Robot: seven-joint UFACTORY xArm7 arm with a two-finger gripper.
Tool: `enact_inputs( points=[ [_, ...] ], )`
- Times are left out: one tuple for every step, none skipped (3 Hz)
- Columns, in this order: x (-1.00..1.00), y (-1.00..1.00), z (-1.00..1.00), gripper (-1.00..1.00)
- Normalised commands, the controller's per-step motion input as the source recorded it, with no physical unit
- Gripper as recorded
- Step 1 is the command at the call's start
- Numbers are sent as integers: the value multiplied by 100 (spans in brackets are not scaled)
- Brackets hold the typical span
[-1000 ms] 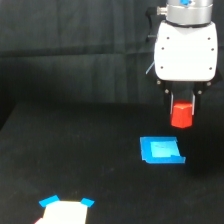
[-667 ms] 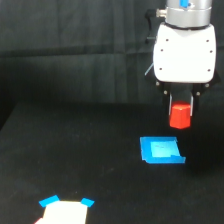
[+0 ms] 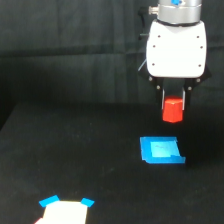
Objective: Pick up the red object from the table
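Black cloth covers the surface [image 3: 60, 160] and hangs as a dark backdrop behind it. At about one o'clock from the scene's centre, the arm's white body carries dark fingers [image 3: 173, 107] closed on the red object [image 3: 173, 110], which hangs between them, lifted clear of the cloth. Below it, toward five o'clock from centre, lies a flat blue square patch [image 3: 161, 150]. A white piece with blue tape corners [image 3: 65, 211] sits at seven o'clock, by the bottom edge.
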Motion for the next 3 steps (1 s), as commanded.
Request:
enact_inputs(
  points=[
    [-14,-35,6,-98],
    [13,-13,-5,-68],
    [21,51,57,-100]
  ],
)
